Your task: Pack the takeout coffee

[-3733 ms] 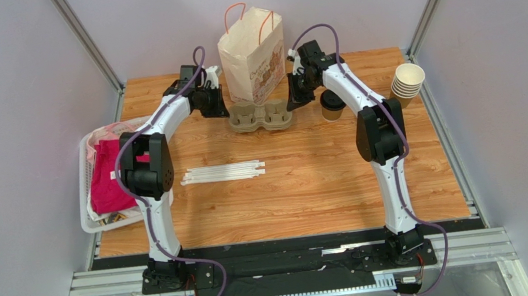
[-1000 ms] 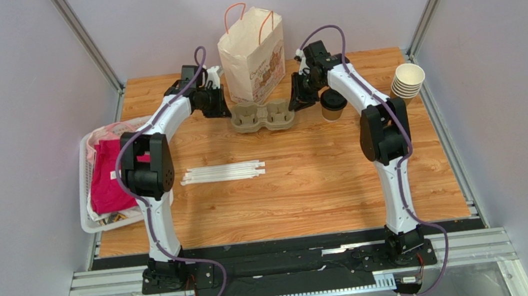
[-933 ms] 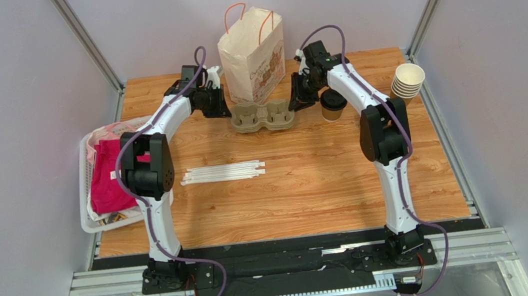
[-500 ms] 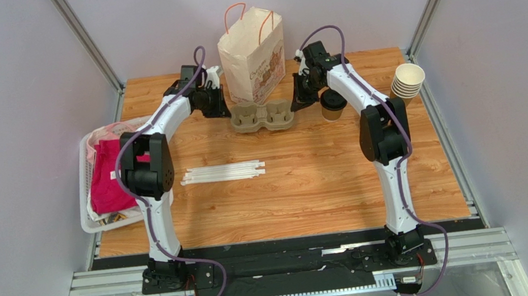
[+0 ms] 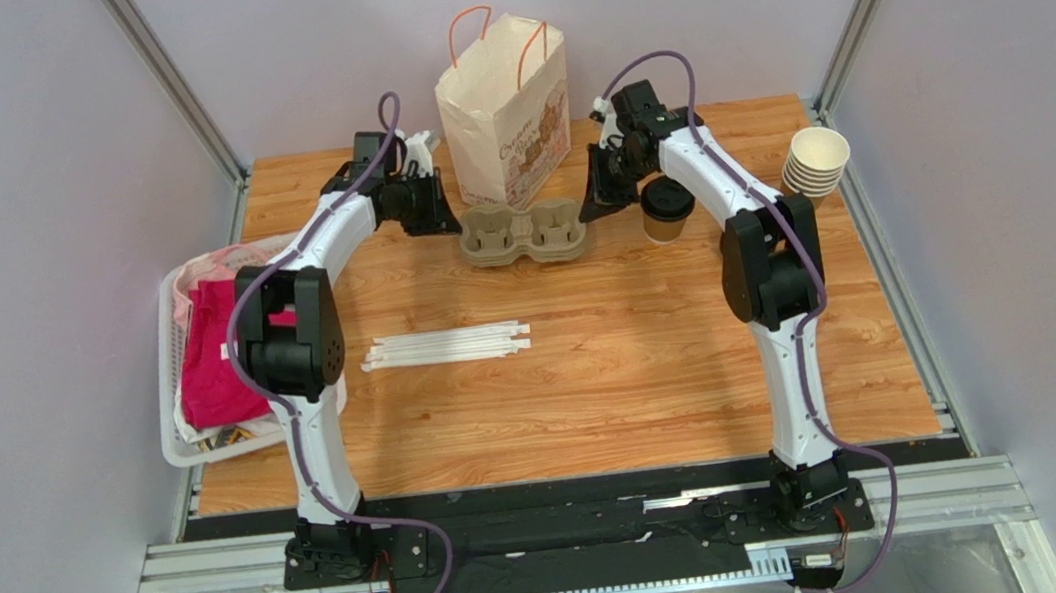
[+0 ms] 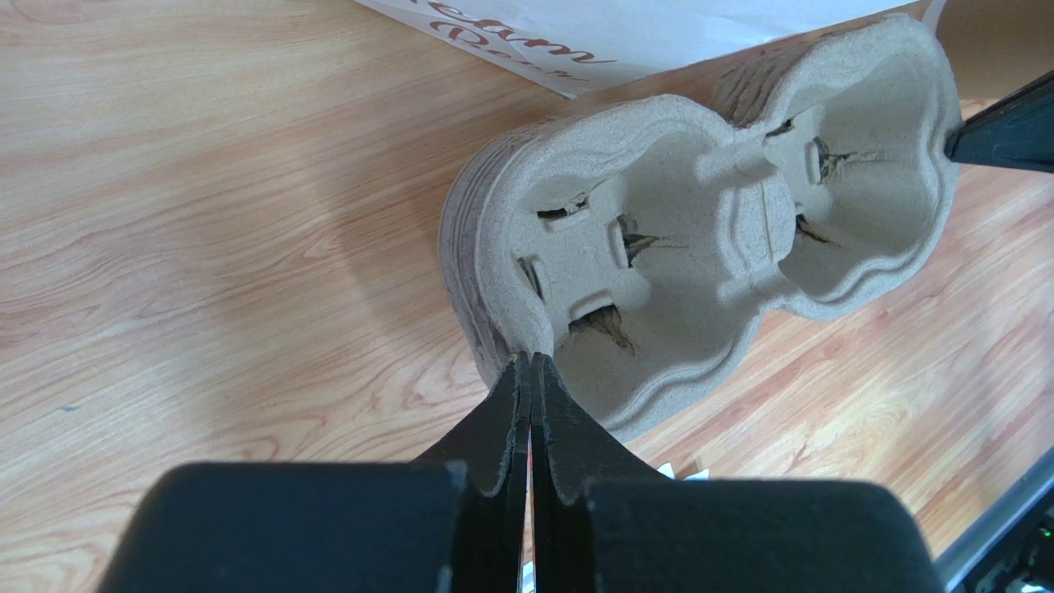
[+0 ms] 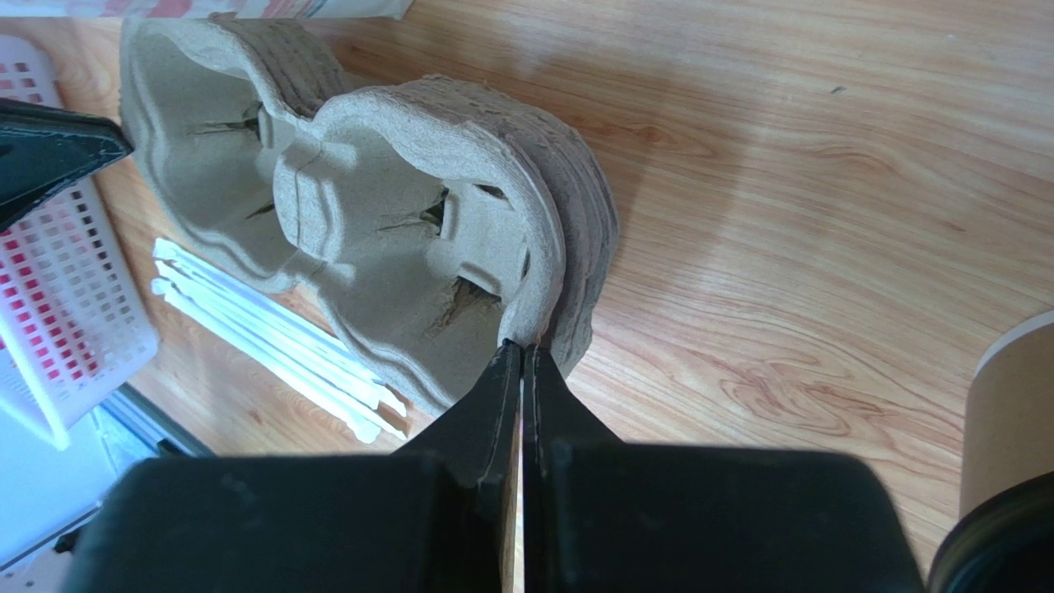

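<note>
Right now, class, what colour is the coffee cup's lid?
Black; the lid shows best in the top external view.

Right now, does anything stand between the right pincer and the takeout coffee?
Nothing visible does: bare table separates the right pincer from the takeout coffee. However, that pincer is shut on the rim of the cup carrier.

The cup carrier (image 6: 693, 247) is moulded pulp: rough, fibrous, matt. Under it, the surface (image 5: 620, 376) is wood-grain, smooth with a faint sheen. Behind the carrier, the bag (image 5: 503, 103) is matt paper. To the carrier's right, the takeout coffee (image 5: 664, 204) is brown paper with a black plastic lid.
</note>
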`<state>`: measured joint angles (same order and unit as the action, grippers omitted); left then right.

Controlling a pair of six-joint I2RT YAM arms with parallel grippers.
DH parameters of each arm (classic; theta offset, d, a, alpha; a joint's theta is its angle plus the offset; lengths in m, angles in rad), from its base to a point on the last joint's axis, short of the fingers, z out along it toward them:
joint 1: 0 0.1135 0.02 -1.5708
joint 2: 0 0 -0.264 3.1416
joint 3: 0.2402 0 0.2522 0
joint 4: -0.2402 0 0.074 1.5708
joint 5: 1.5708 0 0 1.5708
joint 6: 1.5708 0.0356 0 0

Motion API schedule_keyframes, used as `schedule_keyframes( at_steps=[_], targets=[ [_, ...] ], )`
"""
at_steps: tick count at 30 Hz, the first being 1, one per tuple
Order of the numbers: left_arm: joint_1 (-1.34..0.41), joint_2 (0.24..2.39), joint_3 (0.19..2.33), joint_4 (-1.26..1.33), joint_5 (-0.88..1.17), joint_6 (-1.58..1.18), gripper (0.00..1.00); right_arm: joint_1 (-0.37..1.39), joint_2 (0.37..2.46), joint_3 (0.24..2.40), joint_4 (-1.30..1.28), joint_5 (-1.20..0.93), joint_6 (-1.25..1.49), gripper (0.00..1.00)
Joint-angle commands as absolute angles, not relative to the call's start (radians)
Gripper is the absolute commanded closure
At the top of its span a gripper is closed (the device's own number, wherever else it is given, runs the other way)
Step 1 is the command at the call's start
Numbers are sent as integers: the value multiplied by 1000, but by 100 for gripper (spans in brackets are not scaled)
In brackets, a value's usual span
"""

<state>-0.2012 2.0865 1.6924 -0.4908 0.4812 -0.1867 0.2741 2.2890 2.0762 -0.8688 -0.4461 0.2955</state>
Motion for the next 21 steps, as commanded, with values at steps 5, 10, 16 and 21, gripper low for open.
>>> schedule_keyframes(
  at_steps=[5,10,16,21],
  targets=[
    [-225,1934,1667,-428,600,-256,100,291,2168,2049,-767,-617,354,100],
    [-225,1896,1664,-431,606,-267,100,282,2146,2045,-755,-649,371,100],
    [-225,1891,1666,-443,610,-271,100,281,2143,2049,-750,-649,379,100],
    [-225,1878,1648,-440,633,-298,100,279,2151,2033,-749,-683,382,100]
  ],
)
